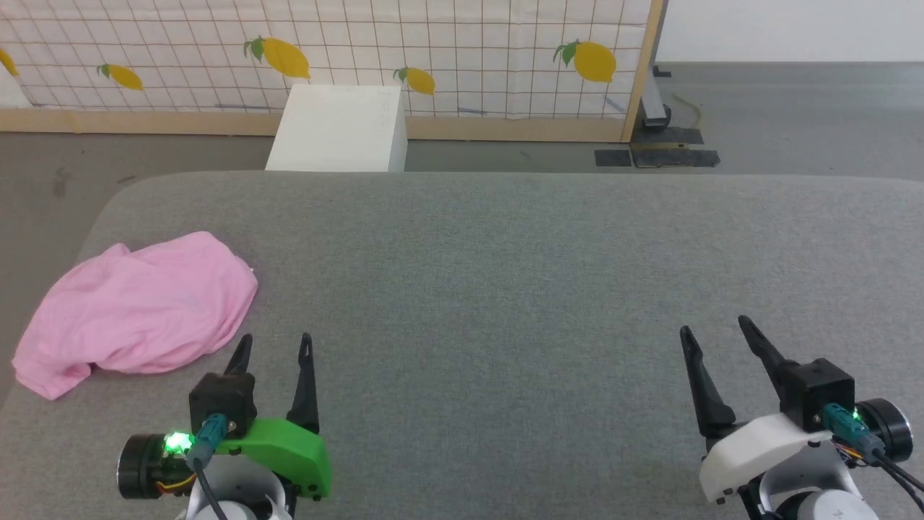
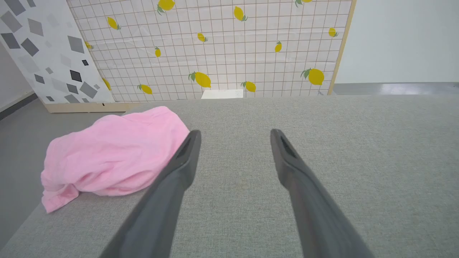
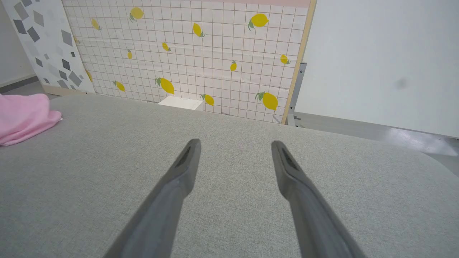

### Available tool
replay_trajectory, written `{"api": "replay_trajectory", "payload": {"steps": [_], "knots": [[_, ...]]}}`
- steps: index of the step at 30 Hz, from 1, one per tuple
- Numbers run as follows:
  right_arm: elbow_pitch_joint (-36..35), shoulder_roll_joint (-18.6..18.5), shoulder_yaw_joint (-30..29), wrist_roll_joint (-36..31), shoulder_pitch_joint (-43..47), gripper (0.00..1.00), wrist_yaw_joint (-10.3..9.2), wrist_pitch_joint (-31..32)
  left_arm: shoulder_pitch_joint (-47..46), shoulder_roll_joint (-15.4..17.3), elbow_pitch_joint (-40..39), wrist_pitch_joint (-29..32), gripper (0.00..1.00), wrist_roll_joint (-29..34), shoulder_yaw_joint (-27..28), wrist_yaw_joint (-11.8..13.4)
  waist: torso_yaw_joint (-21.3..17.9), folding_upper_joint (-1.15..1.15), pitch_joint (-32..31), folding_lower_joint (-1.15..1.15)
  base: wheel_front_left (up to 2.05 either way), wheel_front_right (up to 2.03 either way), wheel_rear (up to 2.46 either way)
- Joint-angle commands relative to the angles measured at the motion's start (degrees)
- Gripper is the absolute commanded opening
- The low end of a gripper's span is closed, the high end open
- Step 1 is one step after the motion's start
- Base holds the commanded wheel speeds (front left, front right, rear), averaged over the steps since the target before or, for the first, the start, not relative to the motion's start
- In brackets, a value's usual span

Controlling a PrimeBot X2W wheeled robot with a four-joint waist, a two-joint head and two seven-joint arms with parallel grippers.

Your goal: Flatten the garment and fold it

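The garment (image 1: 137, 310) is a light pink, crumpled heap lying at the left edge of the grey padded table (image 1: 505, 289). My left gripper (image 1: 274, 343) hovers just right of and nearer than the heap, open and empty, its left fingertip close to the cloth's edge. From the left wrist the garment (image 2: 111, 154) bulges beside the left finger, and the left gripper (image 2: 235, 133) holds nothing. My right gripper (image 1: 711, 325) stands open and empty far to the right. In the right wrist view the right gripper (image 3: 235, 143) is over bare table, with the garment (image 3: 23, 116) far at the left edge.
A white box (image 1: 339, 130) stands on the floor behind the table's far edge. Behind it runs a lemon-patterned panel (image 1: 433, 50) on a wooden frame. The table's left edge drops to grey floor (image 1: 43, 188) beside the garment.
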Motion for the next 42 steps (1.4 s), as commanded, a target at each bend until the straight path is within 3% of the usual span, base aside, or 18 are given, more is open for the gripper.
{"api": "replay_trajectory", "payload": {"steps": [1,15,42], "knots": [[0.1,0.0,0.1,0.0,-0.3,1.0,-0.01,-0.6,-0.6,0.0,0.3,-0.5,1.0,-0.5,-0.3,0.6,0.2,0.0,0.0,0.0,0.0,0.0,0.0],[0.4,0.0,0.5,0.3,-0.4,1.0,-0.02,-1.6,-0.9,0.4,1.4,-2.2,1.0,-1.9,-0.9,1.6,4.0,0.0,-0.2,0.0,0.0,0.0,0.0],[1.3,0.1,1.7,1.2,-1.0,1.0,-0.04,-3.2,-0.4,1.6,2.0,-5.7,1.0,-4.9,-1.2,3.8,15.2,0.0,-0.4,0.0,0.0,0.0,0.0]]}}
